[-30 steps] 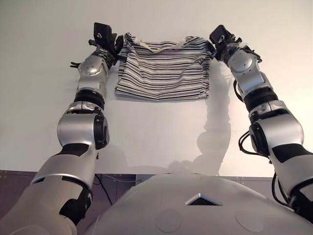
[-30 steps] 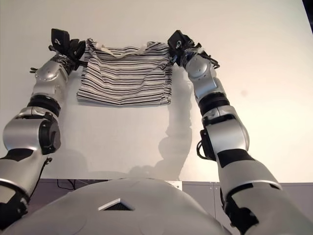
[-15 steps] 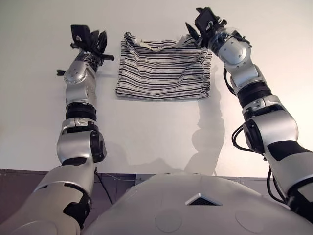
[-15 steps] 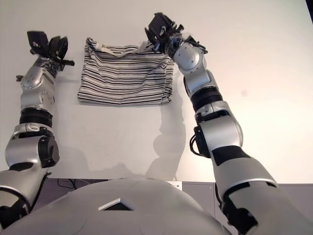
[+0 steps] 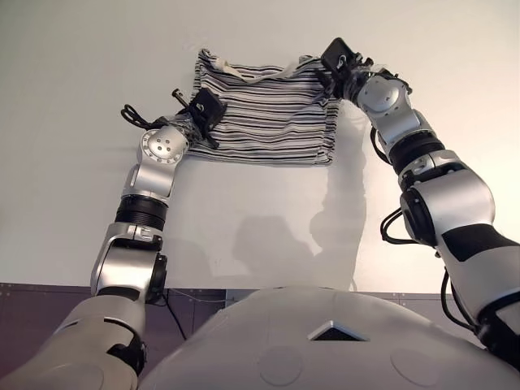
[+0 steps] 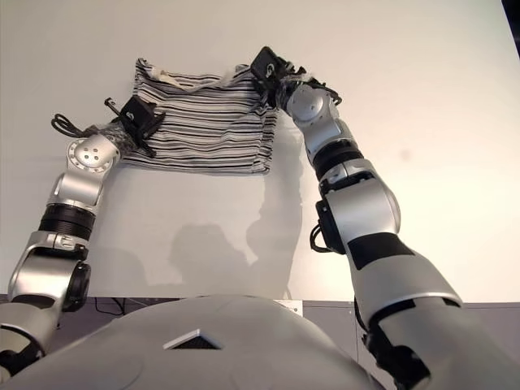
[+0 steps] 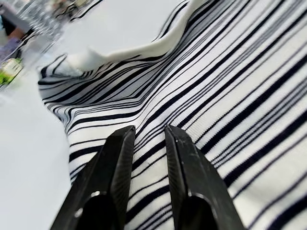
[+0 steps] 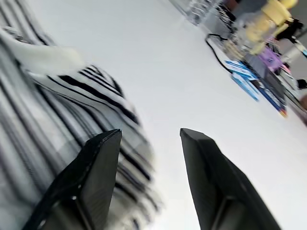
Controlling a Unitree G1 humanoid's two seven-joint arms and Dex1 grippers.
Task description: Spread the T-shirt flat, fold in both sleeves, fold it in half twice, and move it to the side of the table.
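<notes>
No legible text, label, number or sign. Possible print on the blue packs seen far off past the bench, too blurred to read.

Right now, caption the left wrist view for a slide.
Left gripper, jaws narrowly apart, over the striped T-shirt on the white table.
</notes>
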